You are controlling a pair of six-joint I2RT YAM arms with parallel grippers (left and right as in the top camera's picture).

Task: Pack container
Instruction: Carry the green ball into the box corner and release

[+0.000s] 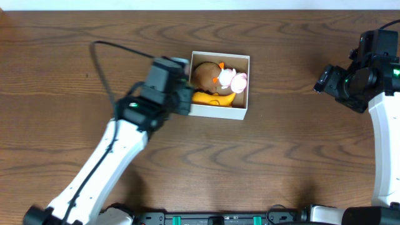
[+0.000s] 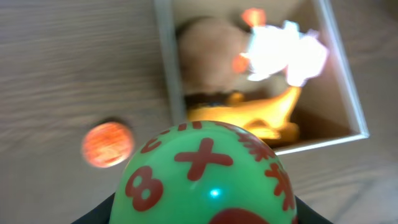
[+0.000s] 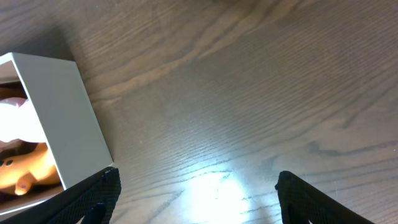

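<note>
On the far middle of the table [image 1: 281,156] sits the container [image 1: 245,84], a square white-walled box with a tan inside, lying flat and open to the top. You have 3 toys in it already: a brown toy [image 1: 205,75] in the far left part, a white and pink toy [image 1: 234,78] beside it on the right, and a yellow toy [image 1: 212,98] along the near wall.

Your left arm reaches up from the near left, and its wrist hangs over the container's left wall, covering that side in the overhead view. In the left wrist view, your left gripper [image 2: 199,214] has a green ball [image 2: 208,174] between its fingers. The ball carries red marks, an 8 and a plus sign among them, and it fills the lower part of that view; a dark sliver of finger shows on each side of it. The jaws stand partway closed, pressed on the ball. The ball overlaps the container's near left corner in that view. A small orange round thing [image 2: 107,144] lies on the wood just outside the left wall, blurred.

Your right gripper [image 3: 196,205] is well apart, to the right of the container, over bare wood. Its 2 fingers [image 3: 93,199] stand wide apart with nothing between them.
</note>
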